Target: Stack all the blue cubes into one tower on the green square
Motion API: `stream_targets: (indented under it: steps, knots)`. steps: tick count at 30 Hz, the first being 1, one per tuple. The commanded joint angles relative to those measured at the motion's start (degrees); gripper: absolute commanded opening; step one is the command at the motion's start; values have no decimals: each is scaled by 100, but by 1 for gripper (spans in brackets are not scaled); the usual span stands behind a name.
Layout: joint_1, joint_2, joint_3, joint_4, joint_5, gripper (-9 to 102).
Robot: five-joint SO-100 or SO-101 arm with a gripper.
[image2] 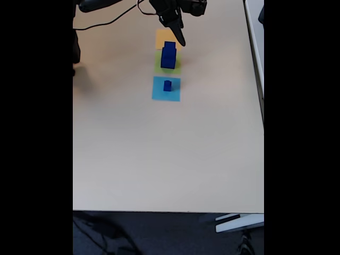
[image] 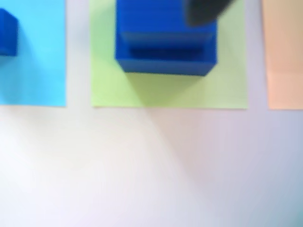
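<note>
The bare table (image2: 159,159) takes up the front of the fixed view, and far back on it the claw (image2: 179,38) hangs just above the tower (image2: 169,54), which stands on the green square (image: 165,90) right under the claw's tip; whether the claw is wide or narrow I cannot tell. Just beyond the tower from the claw, a small cube (image2: 167,85) waits alone on the light-blue square (image2: 166,88). I'd lift clear of the tower first, then grip that cube squarely so it lands centred on top.
</note>
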Motion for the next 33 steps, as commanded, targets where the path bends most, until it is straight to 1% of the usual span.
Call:
stream_targets:
  steps: [1,10,19,27,33]
  knots:
    - [299,554,-9,-193,-308,35]
    - [861,431,255,-721,-853,35]
    - [1055,255,492,-756,-905,34]
    - [1151,167,1134,-984,-932,32]
    - [1318,-18,1195,-1072,-932,31]
